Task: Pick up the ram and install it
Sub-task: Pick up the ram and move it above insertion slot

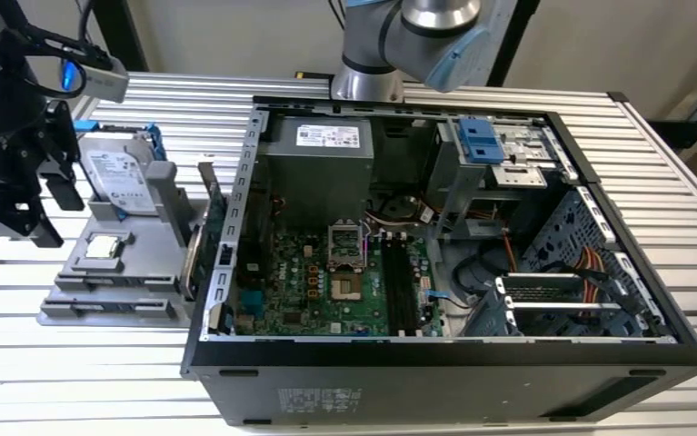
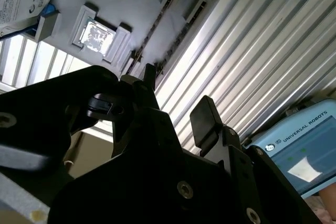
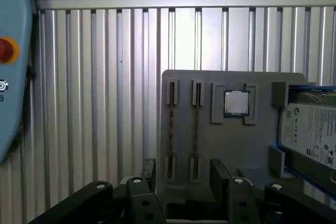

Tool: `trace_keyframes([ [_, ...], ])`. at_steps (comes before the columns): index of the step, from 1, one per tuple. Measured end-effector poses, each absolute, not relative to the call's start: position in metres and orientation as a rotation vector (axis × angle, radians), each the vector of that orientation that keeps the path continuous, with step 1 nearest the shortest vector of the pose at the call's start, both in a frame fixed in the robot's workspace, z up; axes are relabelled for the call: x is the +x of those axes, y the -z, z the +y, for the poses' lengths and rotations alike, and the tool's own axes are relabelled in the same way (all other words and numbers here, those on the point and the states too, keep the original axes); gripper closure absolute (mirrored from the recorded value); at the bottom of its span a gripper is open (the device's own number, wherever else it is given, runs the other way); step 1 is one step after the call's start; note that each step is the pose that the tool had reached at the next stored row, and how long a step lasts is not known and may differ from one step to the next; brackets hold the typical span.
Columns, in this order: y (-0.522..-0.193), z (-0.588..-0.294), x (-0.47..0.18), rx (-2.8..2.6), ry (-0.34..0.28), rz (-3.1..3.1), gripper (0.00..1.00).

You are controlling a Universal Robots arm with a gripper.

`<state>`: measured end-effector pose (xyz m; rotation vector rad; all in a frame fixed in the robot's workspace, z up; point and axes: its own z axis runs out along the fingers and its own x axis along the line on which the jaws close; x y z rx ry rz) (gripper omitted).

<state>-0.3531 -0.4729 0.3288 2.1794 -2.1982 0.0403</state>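
A Universal Robots arm's end effector [image 3: 184, 170] hangs released and empty by a grey parts holder [image 3: 231, 145] on the ribbed metal surface [image 1: 82, 381], its two black fingers [image 3: 220, 174] spread apart with nothing between them. The ram [image 3: 196, 129], a slim stick seen edge-on in the first wrist view, stands upright in a slotted cradle of the holder. Just beside it, a second stick [image 3: 170, 129] is parked the same way. Standing on edge appears to leave each stick's flat faces free for a pinch from above. The spread fingers line up with the end of the holder where both sticks sit, and which of the two they favour cannot be told. A small square processor chip [image 3: 237, 102] lies flat in its own recess near the sticks. A hard drive [image 3: 310, 129] in a blue frame is propped at a tilt at the holder's other end, so each part has its own seat. The holder sits to the exterior view's left of the open computer case [image 1: 445, 363], close to its side wall, seemingly to keep the carry short. The long black memory slots [image 1: 399, 286] on the motherboard look bare, so the ram appears neither lifted nor installed.
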Motion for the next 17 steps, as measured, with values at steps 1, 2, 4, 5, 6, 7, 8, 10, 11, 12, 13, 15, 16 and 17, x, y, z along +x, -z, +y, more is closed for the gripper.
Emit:
trace_keyframes([
  [1,-0.328,-0.473,-0.353,2.179,-0.041,-2.198,0.0],
  [2,-0.328,-0.473,-0.353,2.179,-0.041,-2.198,0.0],
  [4,-0.326,-0.473,-0.353,2.179,-0.041,-2.198,0.0],
  [5,-0.326,-0.473,-0.353,2.179,-0.041,-2.198,0.0],
  [6,-0.325,-0.473,-0.353,2.178,-0.041,-2.198,0.0],
  [7,-0.324,-0.473,-0.353,2.178,-0.04,-2.197,0.0],
  [8,-0.324,-0.473,-0.353,2.178,-0.04,-2.197,0.0],
  [10,-0.322,-0.473,-0.353,2.178,-0.038,-2.197,0.0],
  [11,-0.322,-0.473,-0.353,2.177,-0.038,-2.196,0.0],
  [12,-0.321,-0.473,-0.353,2.177,-0.037,-2.196,0.0],
  [13,-0.32,-0.473,-0.353,2.177,-0.037,-2.196,0.0],
  [15,-0.319,-0.473,-0.353,2.177,-0.037,-2.196,0.0],
  [16,-0.318,-0.473,-0.353,2.177,-0.037,-2.196,0.0],
  [17,-0.318,-0.473,-0.353,2.177,-0.036,-2.195,0.0],
])
